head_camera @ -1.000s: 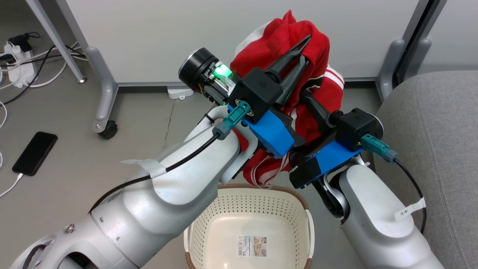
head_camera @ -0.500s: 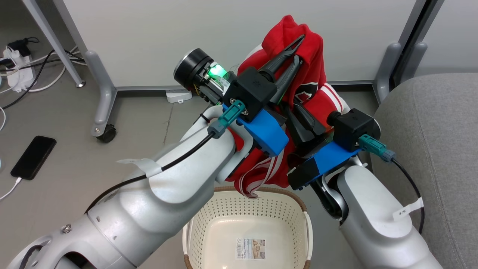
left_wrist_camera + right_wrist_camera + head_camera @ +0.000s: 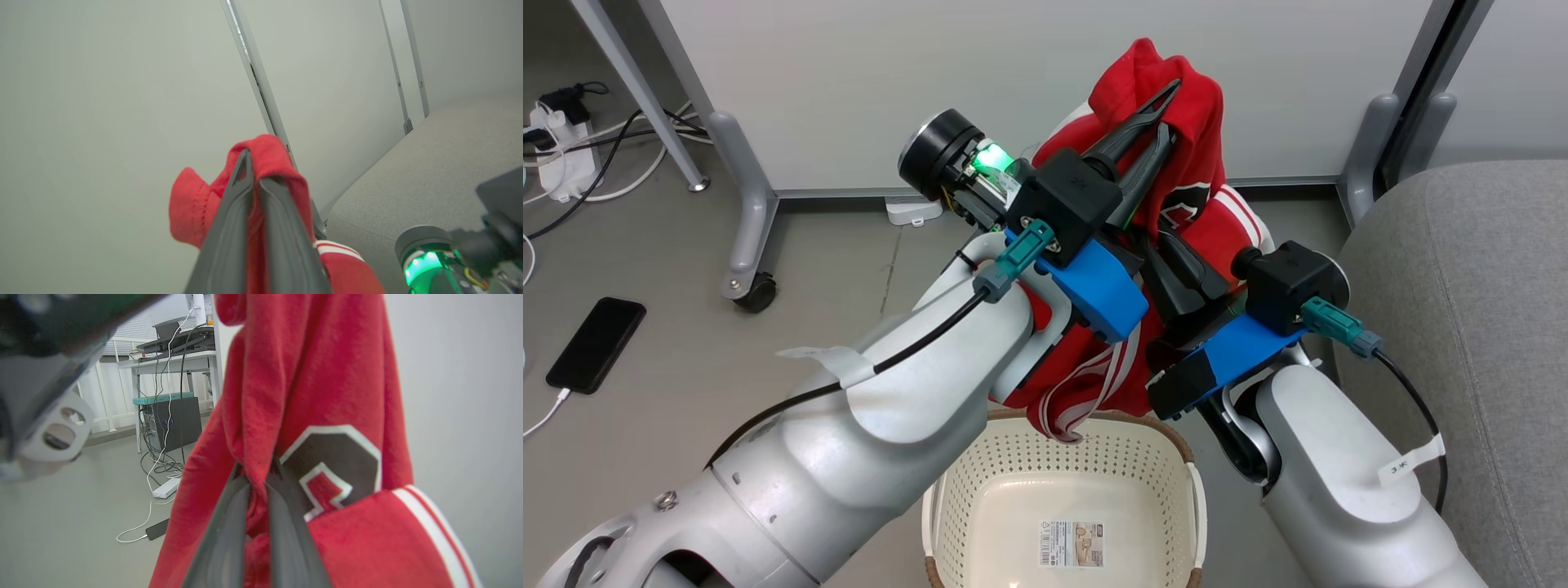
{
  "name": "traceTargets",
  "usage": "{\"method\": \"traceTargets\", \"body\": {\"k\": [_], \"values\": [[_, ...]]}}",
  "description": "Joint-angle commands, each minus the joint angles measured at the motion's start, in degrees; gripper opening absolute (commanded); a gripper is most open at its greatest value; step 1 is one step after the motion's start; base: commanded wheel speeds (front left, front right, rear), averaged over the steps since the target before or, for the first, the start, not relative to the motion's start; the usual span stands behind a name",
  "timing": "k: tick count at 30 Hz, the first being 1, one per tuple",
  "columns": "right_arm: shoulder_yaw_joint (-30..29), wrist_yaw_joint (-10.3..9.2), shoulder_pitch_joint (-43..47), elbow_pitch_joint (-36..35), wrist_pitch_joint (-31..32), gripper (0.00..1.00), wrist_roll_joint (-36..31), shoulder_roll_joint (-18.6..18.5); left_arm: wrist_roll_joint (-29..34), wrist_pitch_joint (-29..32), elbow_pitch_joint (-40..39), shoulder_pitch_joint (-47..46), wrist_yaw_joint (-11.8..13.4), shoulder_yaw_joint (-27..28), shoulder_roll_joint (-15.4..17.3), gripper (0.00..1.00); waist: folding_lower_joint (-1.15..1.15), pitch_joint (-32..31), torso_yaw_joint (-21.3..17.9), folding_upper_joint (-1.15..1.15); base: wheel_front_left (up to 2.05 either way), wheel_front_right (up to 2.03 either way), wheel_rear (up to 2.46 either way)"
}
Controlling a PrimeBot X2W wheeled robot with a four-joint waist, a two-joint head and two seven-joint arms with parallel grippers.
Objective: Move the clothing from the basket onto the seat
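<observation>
Two sets of fingers clamp the red garment (image 3: 1194, 122): left gripper (image 3: 1170, 106) high, right gripper (image 3: 259, 473) lower. It hangs above the empty basket (image 3: 1045, 461), hem near the rim. Carry step; next, swing right over the grey seat (image 3: 1486, 269), then release.

The head camera looks down from high up at the basket (image 3: 1013, 465) and floor (image 3: 833, 269). Each wrist camera sits very close to the red clothing (image 3: 269, 151) and looks past it at the wall (image 3: 102, 102). All three see the clothing; head and left wrist both see the seat (image 3: 429, 175).
</observation>
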Motion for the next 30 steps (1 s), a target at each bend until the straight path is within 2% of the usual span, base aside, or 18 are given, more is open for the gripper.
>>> {"method": "traceTargets", "body": {"k": [1, 2, 19, 30], "values": [[0.1, 0.03, 0.2, -0.5, 0.0, 0.0, 0.2, -0.1, -0.1, -0.1, 0.2, 0.0, 0.4, -0.1, 0.1, 0.48, 0.0, 0.0, 0.0, 0.0, 0.0, 0.0, 0.0], [0.1, 0.03, 0.3, -0.5, 0.0, 0.0, 0.2, -0.1, -0.2, 0.0, 0.3, 0.1, 0.4, -0.2, 0.1, 1.0, 0.0, 0.1, 0.0, 0.0, 0.0, 0.0, 0.0], [-0.1, 0.03, -0.2, -2.0, 0.0, 0.0, -0.1, -0.1, 0.3, -0.6, -0.1, -0.7, 1.5, 0.5, 0.8, 1.0, 0.0, 1.4, -0.7, 0.0, 0.0, 0.0, 0.0], [-1.6, 0.03, -0.7, -2.6, 0.0, 0.0, -0.8, -0.1, 0.0, -0.8, -0.9, 0.6, 1.9, 1.1, 1.8, 1.0, 0.0, 2.7, -3.6, 0.0, 0.0, 0.0, 0.0]]}}
